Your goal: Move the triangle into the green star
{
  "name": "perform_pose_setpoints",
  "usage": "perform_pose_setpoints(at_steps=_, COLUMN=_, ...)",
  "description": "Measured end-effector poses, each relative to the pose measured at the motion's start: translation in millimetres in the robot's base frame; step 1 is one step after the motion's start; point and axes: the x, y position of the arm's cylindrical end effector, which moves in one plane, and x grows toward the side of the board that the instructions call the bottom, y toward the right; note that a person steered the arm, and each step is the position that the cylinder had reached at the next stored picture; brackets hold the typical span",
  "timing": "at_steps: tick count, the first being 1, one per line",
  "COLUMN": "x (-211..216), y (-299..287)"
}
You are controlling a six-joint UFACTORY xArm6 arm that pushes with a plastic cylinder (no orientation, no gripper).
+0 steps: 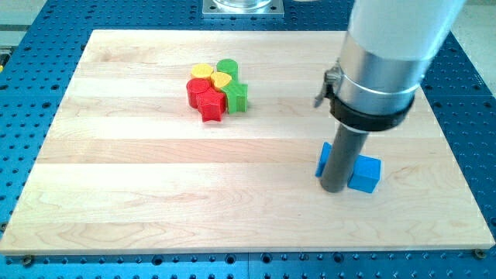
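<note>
Camera view: my tip (pixel 334 190) sits on the desk (pixel 155 194) at right, no hand on this rod, touching the blue blocks (pixel 366 173) (triangle likely among them, shape unclear); green star (pixel 237 96) at the right edge of the clustered pile, well apart, so a leftward push is needed

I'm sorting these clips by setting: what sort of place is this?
Most likely a robotics lab bench. A wooden board lies on a blue metal table with a grid of mounting holes, the robot arm stands over it, and small coloured blocks such as the green star serve as test pieces.
</note>
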Motion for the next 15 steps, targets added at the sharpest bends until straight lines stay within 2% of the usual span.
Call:
perform_pose_setpoints(at_steps=4, x=-96.1, y=-8.4)
perform_pose_setpoints(at_steps=6, x=-102.9, y=6.0)
perform_pose_setpoints(at_steps=12, x=-208.6, y=3.3)
perform_pose_setpoints(at_steps=15, x=-208.8, y=-63.5)
